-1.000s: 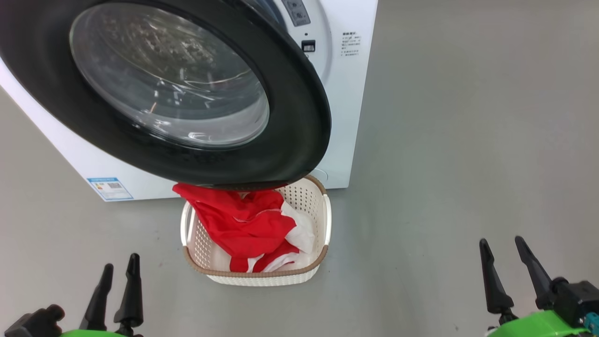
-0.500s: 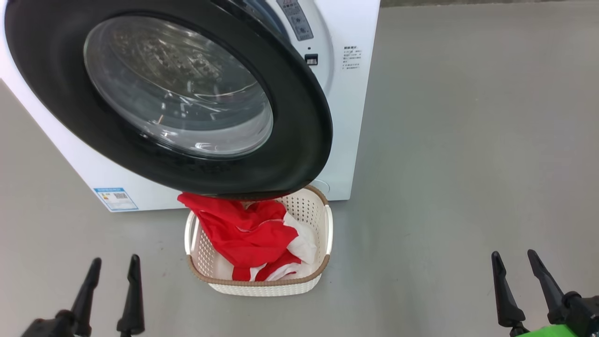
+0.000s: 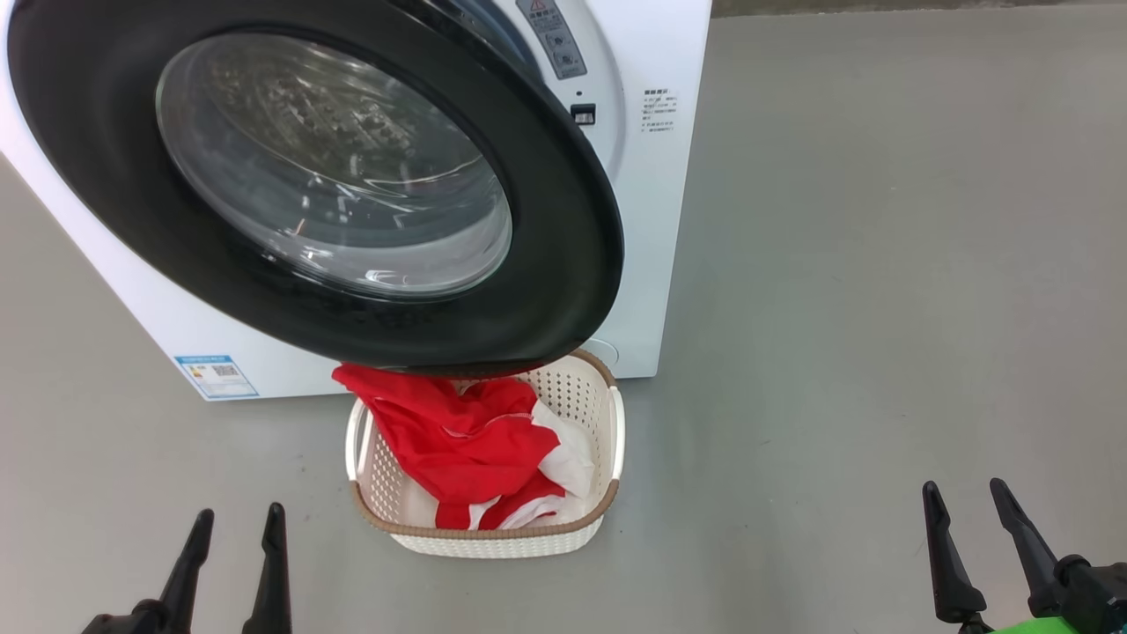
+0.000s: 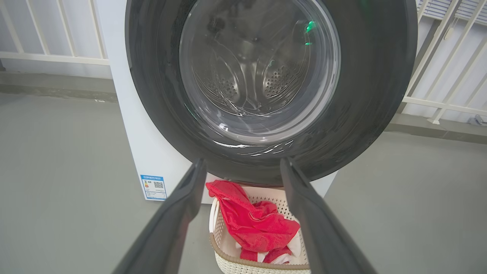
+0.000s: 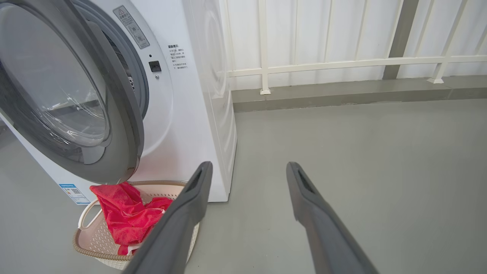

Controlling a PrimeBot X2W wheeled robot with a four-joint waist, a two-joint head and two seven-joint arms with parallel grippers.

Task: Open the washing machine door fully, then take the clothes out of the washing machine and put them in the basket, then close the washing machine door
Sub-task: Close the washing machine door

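The washing machine [image 3: 656, 220] is a white box, and its door [image 3: 563, 246], black-rimmed with a clear glass bowl, stands swung out from the front. The door's lower edge hangs over the far end of the basket [image 3: 493, 541], which stands on the floor against the machine. The red and white clothes [image 3: 467, 440] lie in the basket, one corner draped over its left rim. My left gripper [image 3: 242, 512] is open at the lower left and my right gripper [image 3: 961, 484] is open at the lower right, both empty and short of the basket. The left wrist view looks between open fingers [image 4: 182, 205] at the door [image 4: 365, 114] and the clothes [image 4: 251, 224].
Grey floor [image 3: 880, 308] spreads to the right of the machine and around the basket. A white railing [image 5: 323, 64] on a low kerb runs behind the machine. A blue label [image 3: 216, 376] sits low on the machine's front.
The head camera tipped, so the whole picture sits a little lower. Both grippers sit lower in the picture, and the left one has shifted slightly right. Door, basket and clothes have not moved.
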